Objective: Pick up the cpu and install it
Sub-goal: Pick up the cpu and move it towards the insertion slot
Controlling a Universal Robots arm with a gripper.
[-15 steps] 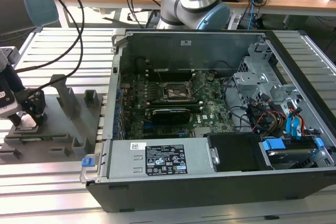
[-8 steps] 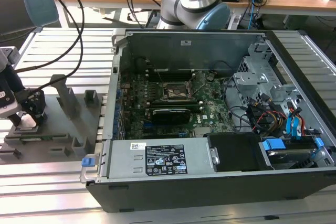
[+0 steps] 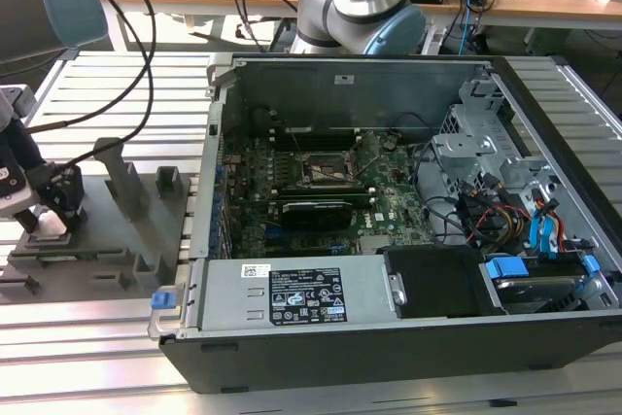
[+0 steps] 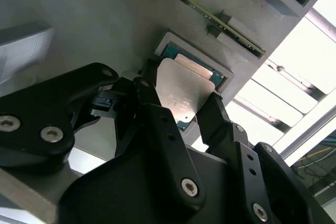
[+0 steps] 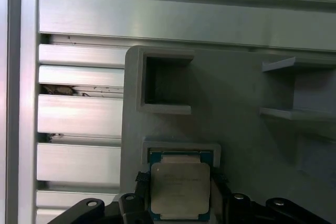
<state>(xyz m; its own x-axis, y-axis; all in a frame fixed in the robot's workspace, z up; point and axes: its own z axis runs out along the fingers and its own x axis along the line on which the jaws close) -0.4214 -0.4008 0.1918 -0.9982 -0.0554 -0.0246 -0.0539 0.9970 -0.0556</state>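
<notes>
The cpu sits in its pocket on the grey holder, at nine o'clock from the computer case in the exterior view. The gripper looks closed to its width, pinching two opposite edges. Probably light, stiff and fragile underneath (hold edges only).

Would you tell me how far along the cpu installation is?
Done: the hand is at the grey fixture. In hand: it is placed around the cpu, which lies in its recess, not yet lifted. Left: carrying it to the motherboard socket and seating it.
</notes>
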